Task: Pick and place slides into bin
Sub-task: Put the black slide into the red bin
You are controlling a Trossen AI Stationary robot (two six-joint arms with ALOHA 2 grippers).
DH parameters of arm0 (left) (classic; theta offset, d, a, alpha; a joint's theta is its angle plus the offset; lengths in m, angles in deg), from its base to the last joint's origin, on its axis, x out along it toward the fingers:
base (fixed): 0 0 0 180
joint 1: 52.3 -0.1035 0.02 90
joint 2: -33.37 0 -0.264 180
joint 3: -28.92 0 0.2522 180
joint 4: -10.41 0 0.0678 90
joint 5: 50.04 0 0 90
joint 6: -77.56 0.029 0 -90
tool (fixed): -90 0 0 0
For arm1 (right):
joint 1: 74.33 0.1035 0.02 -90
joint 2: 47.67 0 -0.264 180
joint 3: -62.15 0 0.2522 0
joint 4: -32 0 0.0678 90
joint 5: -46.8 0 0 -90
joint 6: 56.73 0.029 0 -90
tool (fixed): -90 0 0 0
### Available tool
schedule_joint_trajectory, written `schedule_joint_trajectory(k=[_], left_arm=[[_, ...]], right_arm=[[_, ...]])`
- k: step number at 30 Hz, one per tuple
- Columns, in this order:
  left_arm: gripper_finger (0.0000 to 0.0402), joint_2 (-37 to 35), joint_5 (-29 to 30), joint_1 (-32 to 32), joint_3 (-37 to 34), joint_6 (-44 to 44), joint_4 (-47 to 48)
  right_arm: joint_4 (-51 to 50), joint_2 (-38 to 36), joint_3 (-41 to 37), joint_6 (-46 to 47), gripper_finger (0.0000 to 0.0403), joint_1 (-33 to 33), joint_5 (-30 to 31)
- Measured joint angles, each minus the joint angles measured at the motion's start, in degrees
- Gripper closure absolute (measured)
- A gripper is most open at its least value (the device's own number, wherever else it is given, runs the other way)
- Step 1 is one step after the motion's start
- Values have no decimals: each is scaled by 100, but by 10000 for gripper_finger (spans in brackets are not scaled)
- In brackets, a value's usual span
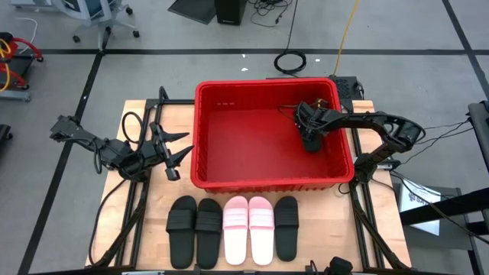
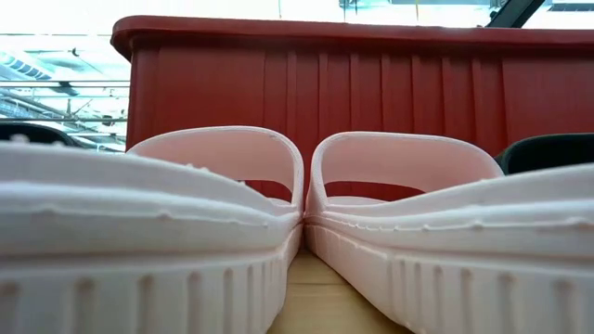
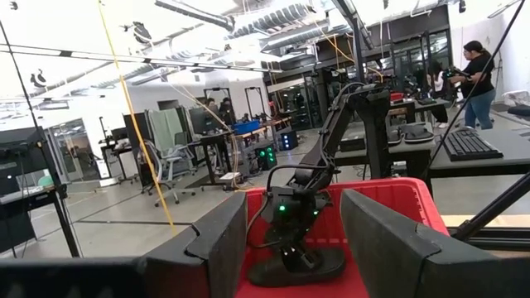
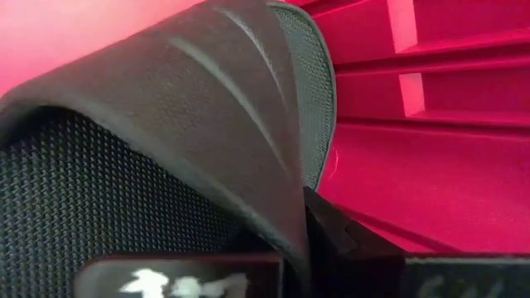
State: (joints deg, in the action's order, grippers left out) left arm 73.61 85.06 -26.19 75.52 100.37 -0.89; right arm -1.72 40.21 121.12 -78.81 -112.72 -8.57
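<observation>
The red bin [image 1: 229,137] stands at the table's middle. My right gripper [image 1: 308,130] reaches down into its right part and is shut on a black slide [image 1: 312,143], which also shows in the left wrist view [image 3: 298,266] and fills the right wrist view [image 4: 166,124]. Five slides lie soles down in a row in front of the bin: two black [image 1: 182,229] [image 1: 208,229], two pink [image 1: 234,228] [image 1: 260,228], and one black [image 1: 286,225]. My left gripper [image 1: 182,147] is open and empty, left of the bin. My right gripper holds the black slide by its wide strap [image 4: 248,157], coming from above and pointing down. One dark finger [image 4: 348,240] shows at the strap's edge; the strap hides the other. The slide's sole rests on the bin floor [image 3: 319,269].
The bin's near wall [image 2: 353,102] rises right behind the pink slides [image 2: 232,167]. Black frame rails [image 1: 134,214] run along the table's sides. In the room beyond, people stand at desks [image 3: 476,70].
</observation>
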Motion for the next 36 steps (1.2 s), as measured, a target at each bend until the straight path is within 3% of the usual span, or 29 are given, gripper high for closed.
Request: schedule_joint_trajectory(k=[7, 22, 36], left_arm=[[199, -1, 0, 0, 0, -3, 0], [199, -2, 0, 0, 0, -15, 4], [199, -1, 1, 0, 0, -11, 7]], right_arm=[[1, -2, -2, -51, 369, 0, 4], [-12, -54, -9, -364, 227, 59, 142], [-281, -862, -9, -403, 198, 68, 107]])
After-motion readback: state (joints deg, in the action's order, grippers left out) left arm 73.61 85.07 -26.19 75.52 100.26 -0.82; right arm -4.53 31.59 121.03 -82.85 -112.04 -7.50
